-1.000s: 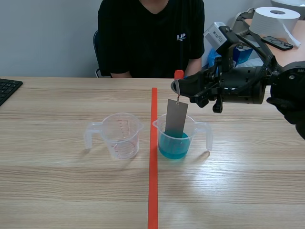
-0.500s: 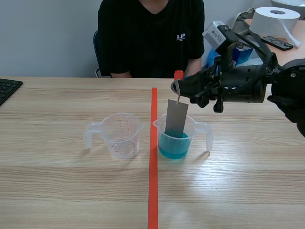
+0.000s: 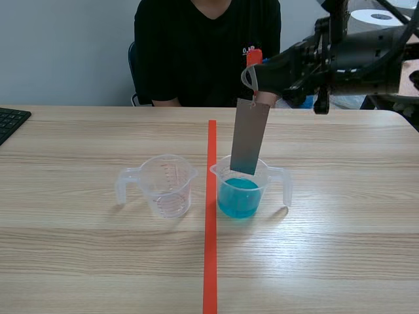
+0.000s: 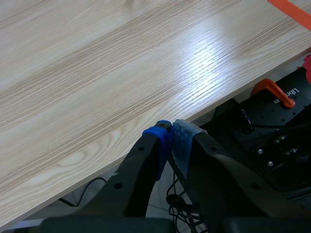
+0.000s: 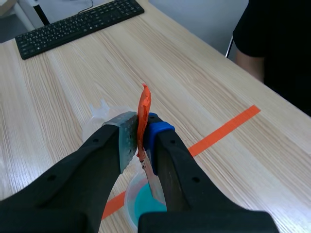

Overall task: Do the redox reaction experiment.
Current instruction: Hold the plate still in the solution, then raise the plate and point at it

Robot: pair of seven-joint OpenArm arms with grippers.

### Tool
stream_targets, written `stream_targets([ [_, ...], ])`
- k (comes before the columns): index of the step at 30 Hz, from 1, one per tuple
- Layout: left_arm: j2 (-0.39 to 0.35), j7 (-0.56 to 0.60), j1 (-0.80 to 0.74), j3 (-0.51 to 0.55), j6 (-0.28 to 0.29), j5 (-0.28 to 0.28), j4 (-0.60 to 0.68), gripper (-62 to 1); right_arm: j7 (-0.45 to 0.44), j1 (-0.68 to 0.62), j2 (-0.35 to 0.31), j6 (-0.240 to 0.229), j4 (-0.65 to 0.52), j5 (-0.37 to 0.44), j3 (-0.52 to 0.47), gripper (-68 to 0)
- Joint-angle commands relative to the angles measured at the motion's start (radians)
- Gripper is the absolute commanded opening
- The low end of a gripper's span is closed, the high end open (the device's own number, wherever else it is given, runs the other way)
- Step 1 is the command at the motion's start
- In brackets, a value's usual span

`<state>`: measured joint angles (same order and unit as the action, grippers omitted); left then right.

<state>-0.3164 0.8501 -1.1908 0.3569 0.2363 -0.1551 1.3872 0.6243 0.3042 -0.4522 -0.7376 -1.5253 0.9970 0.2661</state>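
Note:
A clear beaker (image 3: 243, 188) holding blue liquid (image 3: 238, 196) stands just right of the orange-red tape line. Above it my right gripper (image 3: 252, 70) is shut on the orange-red tab (image 3: 253, 57) of a grey metal strip (image 3: 249, 134). The strip hangs down with its darker lower end at the level of the beaker's rim. In the right wrist view the tab (image 5: 144, 109) sits between the fingers of that gripper (image 5: 141, 130), with the strip (image 5: 153, 182) and the blue beaker (image 5: 145, 204) below. An empty beaker (image 3: 163, 185) stands left of the tape. My left gripper (image 4: 170, 133) is shut on nothing, over the table's edge.
A person in black (image 3: 206, 46) sits across the table. A black keyboard (image 3: 10, 121) lies at the far left edge, also shown as the keyboard (image 5: 77, 24) ahead of the right gripper. Under the table's edge near the left gripper is an orange clamp (image 4: 272, 91).
My right gripper has risen and lifted the metal strip up out of the blue liquid. The beakers have not moved.

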Motion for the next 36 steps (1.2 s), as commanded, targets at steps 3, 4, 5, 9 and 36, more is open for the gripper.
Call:
stream_targets([
  [3,0.000,0.021,-0.003,0.005,-0.001,0.006,0.013,-56.9,0.032,0.023,-0.011,-0.008,-0.066,0.048,-0.042,-65.8],
  [4,0.000,0.021,-0.003,0.005,-0.001,0.006,0.013,-56.9,0.046,0.023,-0.011,-0.008,-0.082,0.058,-0.050,-65.8],
  [5,0.000,0.021,-0.003,0.005,-0.001,0.006,0.013,-56.9,0.060,0.023,-0.011,-0.008,-0.098,0.073,-0.060,-65.8],
  [9,0.000,0.021,-0.003,0.005,-0.002,0.006,0.013,-56.9,0.107,0.023,-0.010,0.015,-0.153,0.120,-0.086,-65.8],
  [36,-0.012,0.027,0.016,0.005,0.000,0.010,0.013,-56.9,0.171,0.023,-0.010,0.064,-0.253,0.187,-0.132,-65.8],
])
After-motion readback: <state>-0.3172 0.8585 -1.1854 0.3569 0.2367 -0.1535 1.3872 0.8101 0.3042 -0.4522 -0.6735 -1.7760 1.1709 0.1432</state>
